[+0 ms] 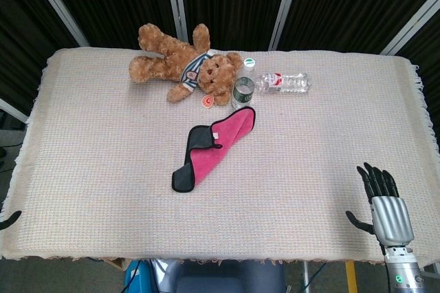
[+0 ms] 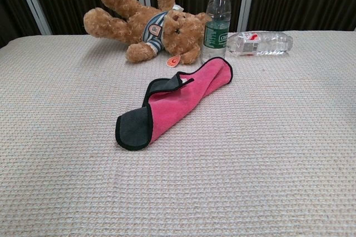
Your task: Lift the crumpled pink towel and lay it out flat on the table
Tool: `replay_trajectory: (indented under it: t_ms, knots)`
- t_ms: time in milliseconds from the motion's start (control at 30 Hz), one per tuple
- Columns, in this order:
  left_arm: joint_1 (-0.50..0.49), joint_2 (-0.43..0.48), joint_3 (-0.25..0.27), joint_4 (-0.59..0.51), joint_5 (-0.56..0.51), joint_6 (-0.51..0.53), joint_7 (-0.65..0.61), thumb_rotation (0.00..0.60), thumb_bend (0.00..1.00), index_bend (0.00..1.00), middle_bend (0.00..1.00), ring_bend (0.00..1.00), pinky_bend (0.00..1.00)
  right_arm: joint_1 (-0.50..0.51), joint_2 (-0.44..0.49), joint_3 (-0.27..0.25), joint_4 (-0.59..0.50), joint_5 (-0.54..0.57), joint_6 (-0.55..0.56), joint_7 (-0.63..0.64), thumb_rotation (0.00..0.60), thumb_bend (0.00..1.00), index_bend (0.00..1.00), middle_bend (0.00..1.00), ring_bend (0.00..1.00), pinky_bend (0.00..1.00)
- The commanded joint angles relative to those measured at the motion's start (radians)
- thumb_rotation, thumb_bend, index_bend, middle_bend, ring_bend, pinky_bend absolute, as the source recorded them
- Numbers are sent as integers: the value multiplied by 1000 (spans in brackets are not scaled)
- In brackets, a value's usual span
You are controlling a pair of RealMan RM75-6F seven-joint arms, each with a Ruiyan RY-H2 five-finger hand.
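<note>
The pink towel [image 1: 223,143] lies crumpled in the middle of the table, folded over itself so that its dark grey underside shows at the near end and along the left side. The chest view shows the towel [image 2: 181,98] running diagonally from near left to far right, with no hand near it. My right hand [image 1: 385,202] hovers over the near right corner of the table, palm down, fingers stretched out and thumb apart, holding nothing. Of my left hand only a dark fingertip [image 1: 10,219] shows at the near left edge. Both hands are far from the towel.
A brown teddy bear [image 1: 182,62] lies at the back of the cream-cloth table [image 1: 103,169]. Just behind the towel's far end stands an upright bottle [image 2: 217,20]. A second clear bottle [image 2: 258,43] lies on its side to the right.
</note>
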Motion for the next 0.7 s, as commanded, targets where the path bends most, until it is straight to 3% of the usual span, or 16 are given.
replay_trajectory:
  t_ms: [33,700]
  knots:
    - [0,-1,2,0,2,-2,0,600,33,12,0,0,0,0,0,-1,0,0,0,0,600,207,0,0,0,0]
    - [-5,-3,4,-5,7,-10,9,600,34,19,0,0,0,-3,3,-2,-3,-12,11,6,600,207,0,0,0,0]
